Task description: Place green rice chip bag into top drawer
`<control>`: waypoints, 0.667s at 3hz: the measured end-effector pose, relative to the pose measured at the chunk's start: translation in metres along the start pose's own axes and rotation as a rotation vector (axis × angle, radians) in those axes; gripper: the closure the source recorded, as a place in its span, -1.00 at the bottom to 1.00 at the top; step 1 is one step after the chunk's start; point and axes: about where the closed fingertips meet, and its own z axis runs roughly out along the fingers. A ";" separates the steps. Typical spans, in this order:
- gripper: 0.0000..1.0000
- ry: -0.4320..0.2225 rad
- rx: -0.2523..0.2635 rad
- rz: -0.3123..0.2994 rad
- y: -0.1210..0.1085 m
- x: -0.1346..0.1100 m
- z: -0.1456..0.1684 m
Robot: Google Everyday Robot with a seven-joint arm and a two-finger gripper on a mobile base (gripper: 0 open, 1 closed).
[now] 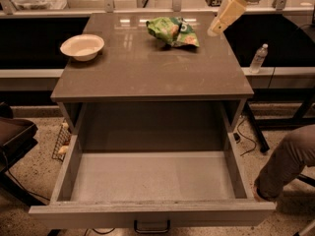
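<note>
At one o'clock over the table (147, 75), the gripper (213, 31) hangs tilted just beside the bag (172, 31) but apart from it, probably lined up for a grasp. Seen side-on, I cannot tell whether it is open or closed. The bag lies at twelve o'clock on the table. The drawer (147, 178) stands pulled out at six, bare, ready to receive it. Count: one bag, one bowl (82, 46) at ten, one drawer, one bottle (258, 58) at three.

Gripper (217, 29) upper right, angled down-left
</note>
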 end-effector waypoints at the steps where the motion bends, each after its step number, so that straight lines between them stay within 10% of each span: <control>1: -1.00 -0.027 0.002 0.010 -0.004 0.007 0.037; 2: -1.00 -0.044 -0.002 0.009 -0.014 0.018 0.125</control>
